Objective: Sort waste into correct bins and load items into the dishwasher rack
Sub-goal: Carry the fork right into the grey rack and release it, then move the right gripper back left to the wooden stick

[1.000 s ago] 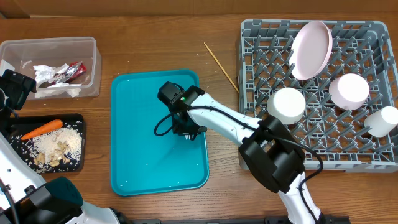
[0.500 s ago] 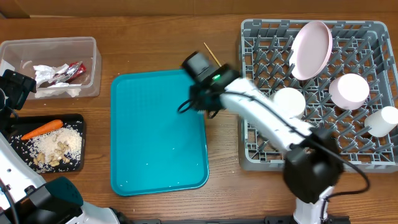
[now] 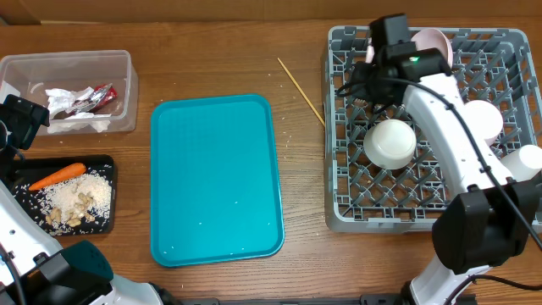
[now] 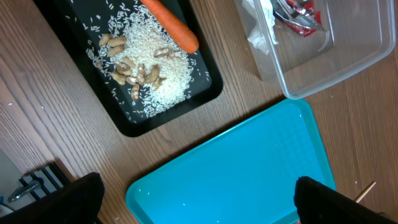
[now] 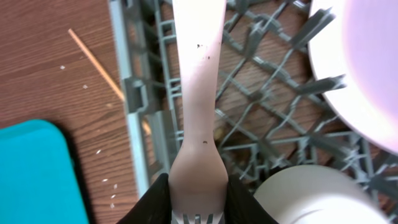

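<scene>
While the right gripper (image 5: pixel 198 202) is clamped on the neck of a pale fork (image 5: pixel 198 74) over the wall of the dishwasher rack (image 5: pixel 134 93), this light, stiff, smooth utensil probably slips unless pinched across its flat faces.

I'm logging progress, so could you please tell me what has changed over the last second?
The right gripper, shut on a pale pink fork, swung from the teal tray rightward and away to above the dishwasher rack's far-left corner. The plate, bowls, clear tub, black tray and left arm stayed put.
</scene>
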`<state>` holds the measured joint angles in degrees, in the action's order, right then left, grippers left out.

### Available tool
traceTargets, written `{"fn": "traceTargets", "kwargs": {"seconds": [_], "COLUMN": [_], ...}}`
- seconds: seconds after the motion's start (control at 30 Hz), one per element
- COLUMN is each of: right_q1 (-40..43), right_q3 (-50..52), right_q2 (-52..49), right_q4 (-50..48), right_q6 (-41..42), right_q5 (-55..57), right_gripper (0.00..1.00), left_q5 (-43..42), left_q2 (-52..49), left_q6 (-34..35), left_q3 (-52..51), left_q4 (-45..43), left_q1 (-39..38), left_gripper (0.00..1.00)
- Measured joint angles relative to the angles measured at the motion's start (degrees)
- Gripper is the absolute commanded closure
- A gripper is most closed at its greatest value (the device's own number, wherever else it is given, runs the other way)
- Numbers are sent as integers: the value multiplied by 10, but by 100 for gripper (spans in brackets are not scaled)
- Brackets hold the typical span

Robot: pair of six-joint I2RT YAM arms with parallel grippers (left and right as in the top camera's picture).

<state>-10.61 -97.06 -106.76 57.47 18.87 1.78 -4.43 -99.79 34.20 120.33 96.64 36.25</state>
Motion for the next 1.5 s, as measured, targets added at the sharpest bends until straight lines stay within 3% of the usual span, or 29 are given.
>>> {"fn": "traceTargets", "kwargs": {"seconds": [0.1, 0.17, 0.2, 0.33, 0.77, 0.93, 1.1, 1.27, 1.5], "right_q1": [5, 3, 2, 1, -5, -53, -131, -198, -191], "right_q3": [0, 2, 3, 9, 11, 11, 11, 12, 12], "right_q2": [0, 0, 0, 0, 0, 0, 0, -3, -68], "right_q4": [-10, -21, -25, -28, -7, -24, -89, -160, -229], "right_q6": [-18, -24, -24, -36, -39, -39, -40, -40, -77], "right_q5": [-3, -6, -9, -13, -31, -76, -53, 14, 51], "right_gripper": [80, 62, 59, 50, 48, 46, 25, 23, 19], "left_q5": [0, 0, 0, 0, 0, 0, 0, 0, 0], "left_q2": [0, 0, 0, 0, 0, 0, 0, 0, 0], "left_q6": [0, 0, 0, 0, 0, 0, 0, 0, 0], "left_q3": [0, 0, 0, 0, 0, 0, 0, 0, 0], "left_q4": [0, 0, 0, 0, 0, 0, 0, 0, 0], "left_q1": [0, 0, 0, 0, 0, 0, 0, 0, 0], "left_gripper": [0, 0, 0, 0, 0, 0, 0, 0, 0]}}
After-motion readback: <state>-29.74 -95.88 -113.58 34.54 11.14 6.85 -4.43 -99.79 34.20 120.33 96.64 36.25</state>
